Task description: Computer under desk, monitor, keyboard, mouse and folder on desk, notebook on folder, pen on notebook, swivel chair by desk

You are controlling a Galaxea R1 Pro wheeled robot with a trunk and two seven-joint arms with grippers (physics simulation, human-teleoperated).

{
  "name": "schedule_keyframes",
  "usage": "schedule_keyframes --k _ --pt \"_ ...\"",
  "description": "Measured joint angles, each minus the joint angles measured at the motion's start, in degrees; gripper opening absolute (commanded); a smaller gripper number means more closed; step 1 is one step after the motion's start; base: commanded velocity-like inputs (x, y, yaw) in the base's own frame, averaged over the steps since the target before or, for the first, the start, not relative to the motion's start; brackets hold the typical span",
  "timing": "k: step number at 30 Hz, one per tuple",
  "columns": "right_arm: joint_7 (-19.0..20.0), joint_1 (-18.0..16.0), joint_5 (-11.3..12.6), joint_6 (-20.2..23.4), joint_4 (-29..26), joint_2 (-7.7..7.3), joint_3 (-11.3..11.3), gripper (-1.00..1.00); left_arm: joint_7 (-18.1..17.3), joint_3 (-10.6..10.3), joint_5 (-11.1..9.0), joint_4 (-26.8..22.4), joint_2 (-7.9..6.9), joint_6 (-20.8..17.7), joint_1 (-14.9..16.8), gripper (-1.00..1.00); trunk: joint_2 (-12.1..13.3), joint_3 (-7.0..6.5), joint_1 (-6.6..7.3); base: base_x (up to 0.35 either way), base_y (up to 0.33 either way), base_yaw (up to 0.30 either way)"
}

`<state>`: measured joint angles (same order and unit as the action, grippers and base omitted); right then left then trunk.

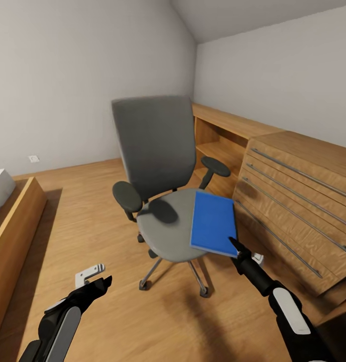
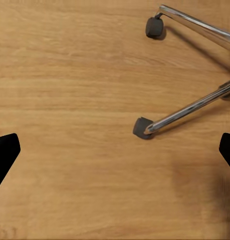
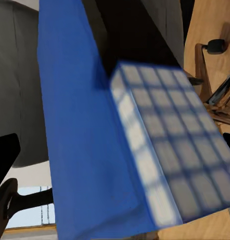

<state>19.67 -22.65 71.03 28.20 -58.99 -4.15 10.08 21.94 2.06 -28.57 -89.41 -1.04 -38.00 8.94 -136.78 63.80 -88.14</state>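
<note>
Right claw (image 1: pixel 235 245) at folder (image 1: pixel 213 222) — wooden floor (image 1: pixel 92 221)

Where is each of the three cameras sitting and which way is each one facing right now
Head view: on the robot's head, looking forward and down at the swivel chair with the folder on its seat; both arms show, left gripper, right gripper.
Left wrist view: above the wooden floor, facing down; dark fingers at the edges.
Right wrist view: close to the folder; one dark finger shows.
Shared: the chair's chrome base in head and left wrist views; the folder in head and right wrist views.
</note>
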Motion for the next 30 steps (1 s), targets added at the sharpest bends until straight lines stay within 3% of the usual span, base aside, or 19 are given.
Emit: schedule_keyframes --k 9,10,17,30 --pt "-0.04 0.02 -0.04 0.04 0.00 0.25 0.05 1.00 0.01 -0.01 0.00 0.00 0.00 -0.06 0.00 1.00 0.00 0.00 -0.01 0.025 0.011 0.000" --pt "-0.05 0.02 -0.04 0.05 -0.02 0.25 0.06 -1.00 0.02 -0.01 0.00 0.00 0.00 -0.06 0.00 1.00 0.00 0.00 -0.01 0.004 0.002 0.000" --pt "-0.35 0.03 0.46 0.12 -0.18 0.19 0.19 -1.00 -0.01 -0.01 0.01 0.03 0.00 -0.14 0.00 1.00 0.00 0.00 -0.01 0.001 0.001 0.000" --pt "-0.36 0.06 -0.15 0.02 -3.61 0.24 0.24 -1.00 0.15 -0.35 0.01 -0.01 0.12 -0.02 0.00 1.00 5.20 -2.33 2.84 0.000 0.000 0.000"
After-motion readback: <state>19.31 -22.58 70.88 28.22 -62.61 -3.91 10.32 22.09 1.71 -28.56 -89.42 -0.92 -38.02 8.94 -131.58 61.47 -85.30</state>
